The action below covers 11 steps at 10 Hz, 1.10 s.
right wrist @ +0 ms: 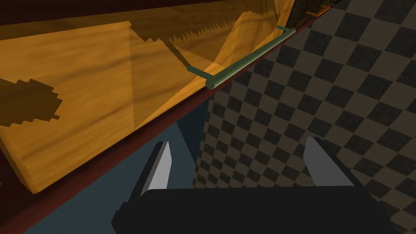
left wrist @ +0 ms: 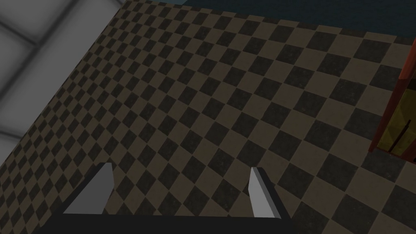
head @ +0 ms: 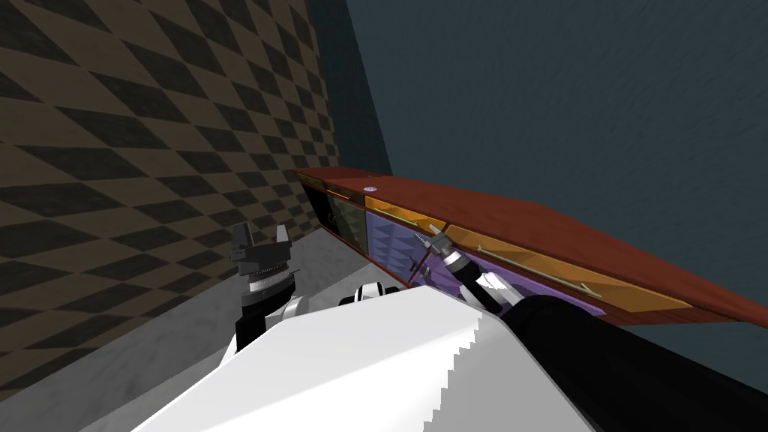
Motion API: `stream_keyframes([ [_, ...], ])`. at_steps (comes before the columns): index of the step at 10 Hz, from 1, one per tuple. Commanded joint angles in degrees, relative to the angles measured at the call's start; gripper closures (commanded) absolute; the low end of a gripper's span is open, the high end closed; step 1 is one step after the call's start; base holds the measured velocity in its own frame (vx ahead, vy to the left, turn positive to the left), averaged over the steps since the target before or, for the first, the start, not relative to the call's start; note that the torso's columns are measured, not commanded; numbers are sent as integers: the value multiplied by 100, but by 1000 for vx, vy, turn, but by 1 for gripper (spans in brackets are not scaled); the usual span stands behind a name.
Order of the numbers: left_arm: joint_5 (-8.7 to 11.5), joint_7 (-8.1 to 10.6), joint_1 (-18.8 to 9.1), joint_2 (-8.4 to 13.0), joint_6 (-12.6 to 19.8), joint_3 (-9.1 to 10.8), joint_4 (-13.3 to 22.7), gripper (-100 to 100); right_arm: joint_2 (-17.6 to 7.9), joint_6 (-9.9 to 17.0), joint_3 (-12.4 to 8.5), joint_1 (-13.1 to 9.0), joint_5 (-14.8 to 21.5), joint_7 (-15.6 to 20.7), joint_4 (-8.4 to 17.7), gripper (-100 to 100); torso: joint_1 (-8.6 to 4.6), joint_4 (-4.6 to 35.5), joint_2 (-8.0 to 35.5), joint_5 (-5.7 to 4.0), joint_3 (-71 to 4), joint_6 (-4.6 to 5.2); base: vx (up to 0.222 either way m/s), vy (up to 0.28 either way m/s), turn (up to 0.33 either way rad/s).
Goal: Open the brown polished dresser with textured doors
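Observation:
The dresser (head: pixel 525 225) has a polished red-brown top, orange wood-grain upper fronts (head: pixel 401 212) and purple textured doors (head: pixel 390 251) below. My right gripper (head: pixel 420 253) is up against its front, open, with nothing between its fingers. In the right wrist view the gripper (right wrist: pixel 237 144) sits below an orange front (right wrist: pixel 81 101). A thin green bar handle (right wrist: pixel 243 61) lies ahead of the fingertips, clear of them. Another long bar handle (head: pixel 540 272) runs along the front further right. My left gripper (head: pixel 261 236) is raised off to the left, open and empty (left wrist: pixel 180 168).
A brown and black checkered surface (head: pixel 150 150) rises on the left, with a grey strip (head: pixel 187 330) at its foot. A dark teal wall (head: pixel 562 97) stands behind the dresser. The dresser's end (left wrist: pixel 392 109) shows beside the left gripper.

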Motion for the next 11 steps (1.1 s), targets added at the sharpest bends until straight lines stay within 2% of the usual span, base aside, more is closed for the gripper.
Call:
stream_keyframes([
  [1,0,0,0,0,0,0,0,0,-454,267,-181,152,259,452,59,-100,-1,0,0,0,0,1,31,64,-31],
  [3,0,0,0,0,0,0,0,0,-807,489,-310,274,472,783,89,-100,3,-2,-5,1,-3,0,36,71,-30],
  [4,0,0,0,0,0,0,0,0,-848,489,-310,274,472,808,89,-100,1,-1,-2,1,-2,1,17,40,-13],
  [6,0,0,0,0,0,0,0,0,-1245,721,-443,399,693,1165,124,-100,-8,1,4,-3,3,1,13,46,-30],
  [7,0,0,0,0,0,0,0,0,-1414,839,-512,463,805,1319,144,-100,1,1,1,0,1,2,32,72,-39],
  [8,0,0,0,0,0,0,0,0,-1508,839,-512,463,805,1361,144,-100,8,-2,-6,2,-3,0,25,47,-10],
  [10,0,0,0,0,0,0,0,0,-1872,1076,-648,590,1030,1730,184,-100,-6,0,-1,-2,-1,1,19,48,-25],
  [11,0,0,0,0,0,0,0,0,-1964,1076,-648,590,1030,1734,184,-100,2,0,0,0,0,2,14,44,-17],
])
